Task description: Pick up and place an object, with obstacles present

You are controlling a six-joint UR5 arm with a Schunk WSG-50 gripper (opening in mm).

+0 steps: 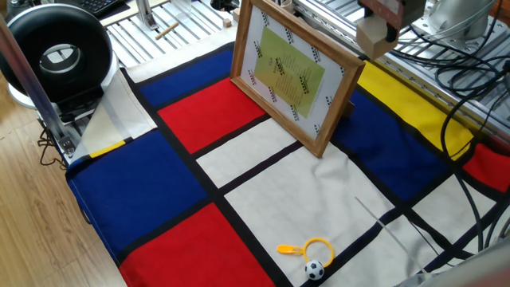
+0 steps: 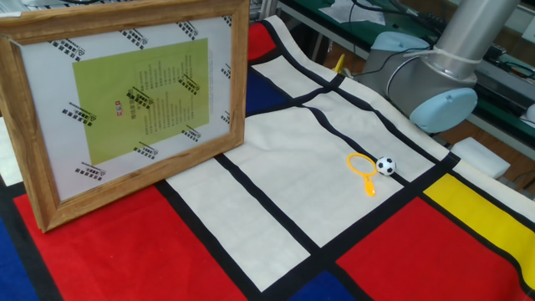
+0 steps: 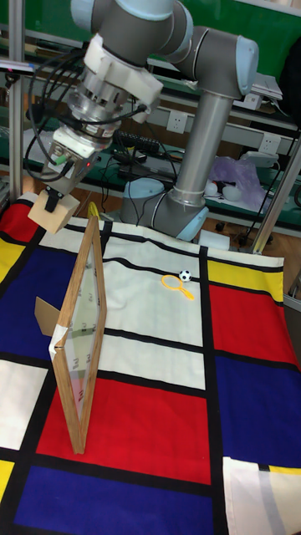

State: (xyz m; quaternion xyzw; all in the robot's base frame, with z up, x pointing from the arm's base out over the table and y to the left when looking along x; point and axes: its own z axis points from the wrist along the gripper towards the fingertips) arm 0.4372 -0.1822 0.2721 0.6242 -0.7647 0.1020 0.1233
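The object, a small light-tan wooden cube [image 1: 372, 37] [image 3: 48, 215], hangs in the air with my gripper [image 1: 383, 17] [image 3: 53, 201] shut on it from above. It sits level with the top edge of the obstacle, a large upright wooden-framed picture [image 1: 291, 73] [image 2: 125, 104] [image 3: 80, 334] with a white mat and a yellow-green text sheet. The cube is on the frame's back side, above the yellow and blue patches of the cloth. In the other fixed view the frame's front fills the left; gripper and cube are out of view there.
A tiny football [image 1: 314, 270] [image 2: 385, 165] [image 3: 185, 274] and a yellow ring [image 1: 318, 248] [image 2: 360, 165] [image 3: 174, 283] lie on a white patch in front of the frame. The arm's base [image 2: 431, 88] [image 3: 177, 213] stands at the table's edge. A black round device [image 1: 56, 52] and cables [image 1: 470, 72] border the cloth.
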